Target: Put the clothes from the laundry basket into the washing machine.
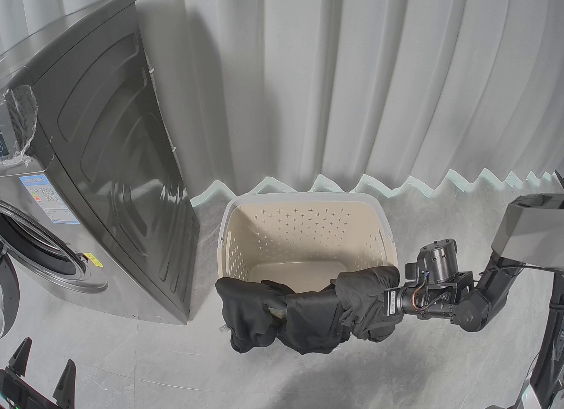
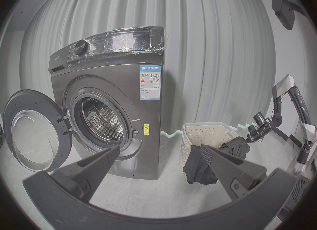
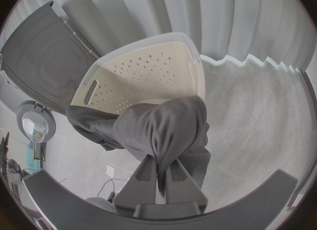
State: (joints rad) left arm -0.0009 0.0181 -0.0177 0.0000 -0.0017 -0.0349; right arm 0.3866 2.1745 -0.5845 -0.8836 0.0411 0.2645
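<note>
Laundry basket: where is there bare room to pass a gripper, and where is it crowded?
Bare: inside the laundry basket toward its far wall, and the floor between it and the washing machine. Crowded: its near rim, under the black garment in the right gripper.

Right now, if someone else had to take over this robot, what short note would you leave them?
Right gripper: shut on the dark garment, at the near rim of the laundry basket.
Left gripper: open, holding nothing, facing the washing machine.
The garment hangs over the rim, partly outside; the basket floor behind it looks bare.
The machine's door is open; the drum shows no clothes.
Done: garment gripped.
Left: lift it clear, carry it to the drum, release.
</note>
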